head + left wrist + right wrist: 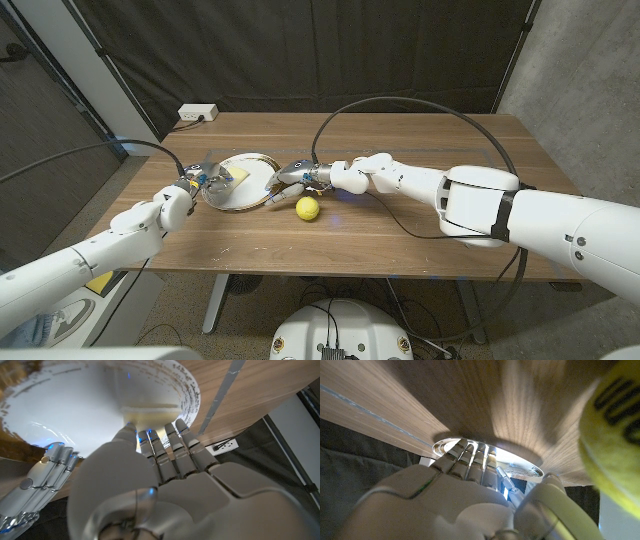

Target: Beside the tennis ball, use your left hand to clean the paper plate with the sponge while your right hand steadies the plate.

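The left hand has its fingers stretched over the paper plate, pressing a pale yellow sponge onto it, its arm reaching in from the desk's left edge. The right hand lays its fingers on the plate's rim opposite, gripping nothing else. The plate sits left of the desk's middle, with the tennis ball just beside it, by the right hand.

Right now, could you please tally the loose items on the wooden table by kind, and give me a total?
Paper plate: 1
Sponge, yellow, lying on the plate: 1
Tennis ball, yellow, beside the plate: 1
Total: 3 items
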You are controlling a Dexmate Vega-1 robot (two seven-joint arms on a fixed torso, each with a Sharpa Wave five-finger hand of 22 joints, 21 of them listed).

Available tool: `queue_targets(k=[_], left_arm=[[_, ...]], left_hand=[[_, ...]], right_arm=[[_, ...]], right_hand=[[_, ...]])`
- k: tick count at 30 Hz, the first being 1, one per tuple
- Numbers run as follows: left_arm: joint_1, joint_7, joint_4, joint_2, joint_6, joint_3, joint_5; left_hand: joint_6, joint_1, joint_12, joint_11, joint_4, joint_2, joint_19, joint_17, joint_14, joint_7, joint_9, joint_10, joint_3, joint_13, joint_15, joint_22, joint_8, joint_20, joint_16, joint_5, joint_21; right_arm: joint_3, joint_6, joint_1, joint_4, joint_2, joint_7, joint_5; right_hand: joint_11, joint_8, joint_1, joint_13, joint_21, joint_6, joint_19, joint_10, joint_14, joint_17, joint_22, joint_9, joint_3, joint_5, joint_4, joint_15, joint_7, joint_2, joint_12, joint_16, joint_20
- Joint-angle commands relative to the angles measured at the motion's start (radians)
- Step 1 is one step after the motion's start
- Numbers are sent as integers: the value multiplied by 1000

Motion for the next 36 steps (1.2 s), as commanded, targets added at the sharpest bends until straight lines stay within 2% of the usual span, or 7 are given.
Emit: queue_targets(k=[1,8,15,36], left_arm=[[-100,-24,66,-71,-109,71,53],[-111,-23,68,-85,-150,74,61],[-97,-29,55,-81,-142,64,63],[51,6,-27,35,41,-47,-10]], left_hand=[[0,-1,4,4,1,3,-3,2,0,4,5,1,5,3,-98,2,0,-17,-1,-1,5],[0,-1,4,1,1,2,-4,2,-1,4,5,1,6,3,-98,2,0,-17,-1,-2,5],[-1,-2,3,0,1,3,-5,3,1,4,5,1,6,3,-96,2,-1,-16,-1,-2,5],[2,-2,4,1,1,2,-3,3,0,4,5,4,8,4,-97,2,-1,-18,-1,-2,8]], right_arm=[[7,-8,-6,-19,-10,15,-1],[8,-13,-8,-18,-7,20,-4],[4,-12,-6,4,5,15,-4],[-8,-15,3,38,25,14,4]], right_hand=[[-4,4,3,4,7,8,14,20,9,1,1,6,1,-1,-7,-14,1,6,7,-1,-56],[-6,4,3,4,7,12,15,22,10,1,1,6,1,-2,-8,-14,1,6,6,-1,-56],[-5,4,3,4,7,14,17,26,14,1,1,6,0,-2,-8,-13,-1,6,7,0,-56],[-8,2,3,4,6,17,18,28,15,1,1,6,0,-3,-9,-14,0,8,5,-1,-56]])
